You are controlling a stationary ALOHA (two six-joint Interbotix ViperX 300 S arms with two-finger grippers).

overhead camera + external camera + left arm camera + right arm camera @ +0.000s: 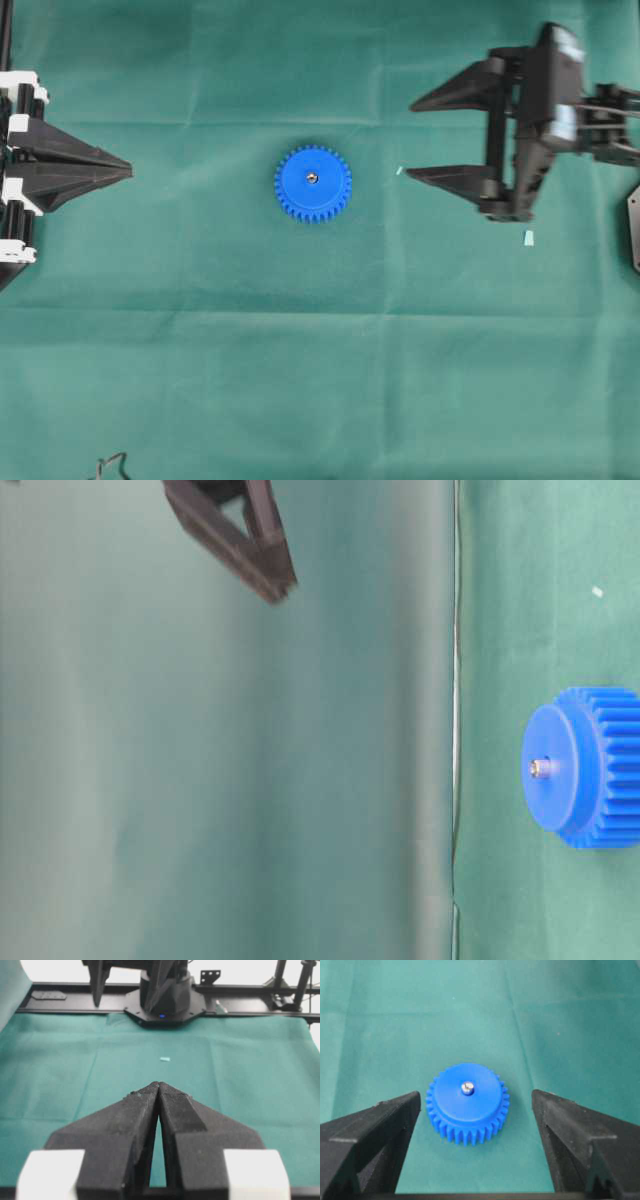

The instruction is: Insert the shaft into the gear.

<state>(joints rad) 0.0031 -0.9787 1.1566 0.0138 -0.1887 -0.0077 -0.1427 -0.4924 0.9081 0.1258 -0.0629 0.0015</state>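
Observation:
The blue gear (313,183) lies flat on the green cloth in the middle of the table. A small silvery shaft (312,178) stands in its centre hole, its tip poking out of the hub (467,1088) (541,768). My right gripper (412,139) hovers to the right of the gear, raised above the table, open wide with nothing between its fingers (395,1115). In the right wrist view the gear (467,1103) sits beyond the fingertips. My left gripper (130,172) rests at the left edge, shut and empty, tips pressed together (158,1084).
Two small pale blue scraps lie on the cloth: one (398,170) near the right gripper's lower fingertip, another (529,238) at the right. The right arm's base (162,995) stands across the table in the left wrist view. A thin wire (112,465) shows at the bottom left edge.

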